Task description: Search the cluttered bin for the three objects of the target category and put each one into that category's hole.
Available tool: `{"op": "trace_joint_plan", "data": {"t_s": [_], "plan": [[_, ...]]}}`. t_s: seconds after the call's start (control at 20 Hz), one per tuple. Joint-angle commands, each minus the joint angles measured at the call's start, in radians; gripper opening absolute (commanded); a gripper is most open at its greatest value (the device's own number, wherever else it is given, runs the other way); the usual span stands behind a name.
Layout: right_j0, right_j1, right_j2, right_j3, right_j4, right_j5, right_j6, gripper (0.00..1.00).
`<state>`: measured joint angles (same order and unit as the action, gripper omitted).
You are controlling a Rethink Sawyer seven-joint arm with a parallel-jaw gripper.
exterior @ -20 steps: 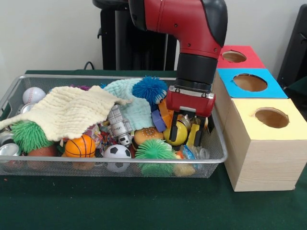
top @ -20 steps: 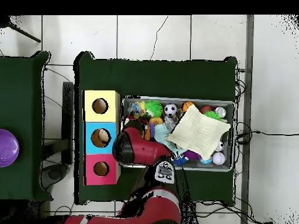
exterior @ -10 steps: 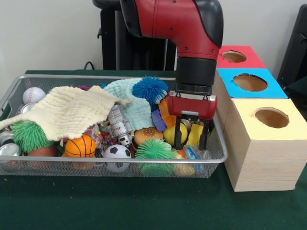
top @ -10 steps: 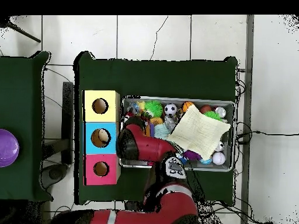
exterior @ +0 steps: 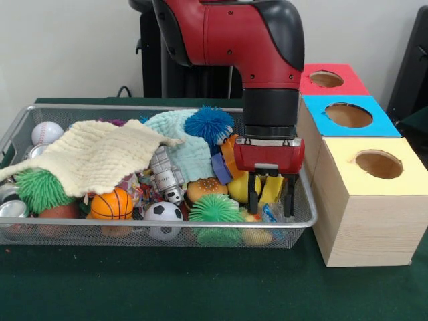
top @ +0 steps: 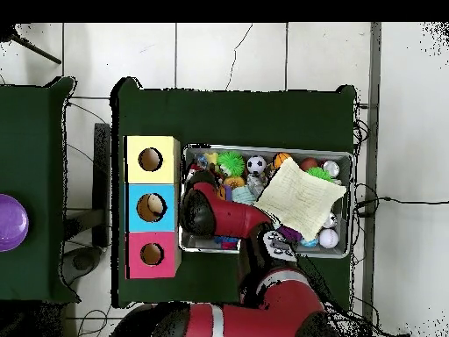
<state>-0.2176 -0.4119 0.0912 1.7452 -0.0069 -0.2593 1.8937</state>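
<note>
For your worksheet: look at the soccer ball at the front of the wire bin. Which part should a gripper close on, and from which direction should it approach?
Come straight down on the soccer ball and close across its widest middle. It is round, so any pair of opposite sides would probably serve. It sits against the bin's front mesh wall, with the basketball and green spiky ball close on either side, so only its top looks free.

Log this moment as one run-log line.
tool: open, low in bin at box end | straddling yellow toy | nothing held | boxes: untouched
</note>
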Motion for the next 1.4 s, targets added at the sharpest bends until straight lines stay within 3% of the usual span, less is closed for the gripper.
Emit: {"op": "trace_joint_plan", "data": {"t_s": [0.05, 0.45, 0.55, 0.65, 0.7, 0.75, 1.4], "plan": [[-0.004, 0.066, 0.140, -0.014, -0.048, -0.022, 0.169, 1.00], [-0.020, 0.091, 0.160, -0.035, -0.058, -0.018, 0.156, 1.00], [-0.026, 0.080, 0.171, -0.025, -0.051, 0.036, 0.142, 1.00], [-0.043, 0.071, 0.191, -0.019, -0.043, 0.152, 0.101, 1.00], [-0.023, 0.064, 0.164, -0.026, -0.024, 0.202, 0.081, 1.00], [-0.020, 0.061, 0.158, -0.028, -0.017, 0.230, 0.072, 0.00], [0.062, 0.028, 0.068, -0.033, 0.027, 0.217, 0.110, 0.00]]}}
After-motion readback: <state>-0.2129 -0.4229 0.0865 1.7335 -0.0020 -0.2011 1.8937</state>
